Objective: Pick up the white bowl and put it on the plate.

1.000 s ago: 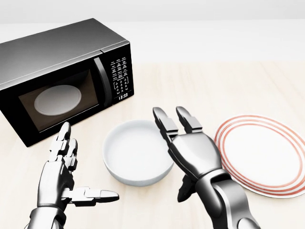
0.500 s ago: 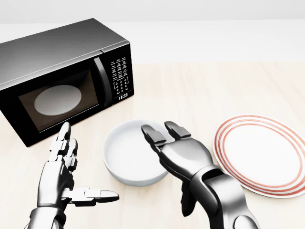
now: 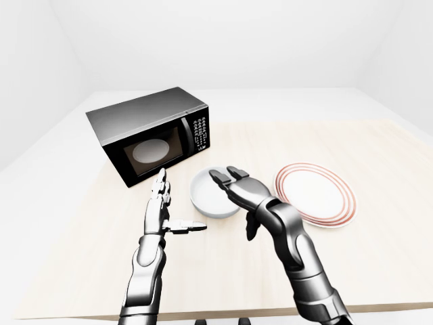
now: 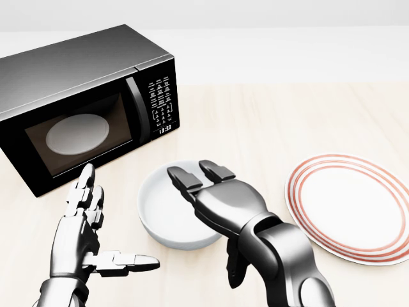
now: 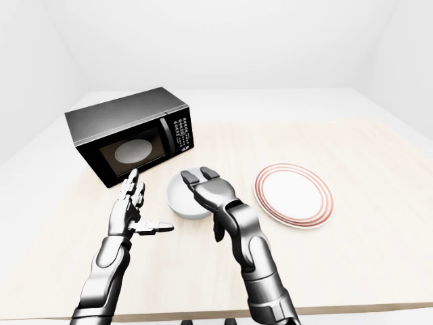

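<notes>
In the left-eye view, a pale wooden table (image 3: 379, 176) is filling the lower half of a white room. The white bowl (image 3: 205, 196) is sitting on it near the middle, with a black microwave (image 3: 150, 133) up and to its left and the red-ringed plate (image 3: 314, 193) lying flat just to its right, apart from it. The right hand (image 3: 237, 191) is reaching over the bowl's right side with fingers spread and not gripping anything. The left hand (image 3: 161, 210) is hovering just left of the bowl, fingers pointing up and thumb sticking out toward the right, also wide and empty.

In the head view, the right hand's two fingertips (image 4: 180, 175) are extending over the bowl's hollow, and its palm and forearm are hiding the bowl's right rim. Whether they are touching the bowl, I cannot tell. The thumb is hanging down below the bowl's lower right edge. The microwave door is shut, showing a pale round turntable (image 4: 75, 134) behind the glass, and the display is reading 13:33. The stretch of table between bowl and plate is partly covered by the right arm.

In the right-eye view, the same layout is appearing shifted leftward, with the left hand standing clear of the bowl.
</notes>
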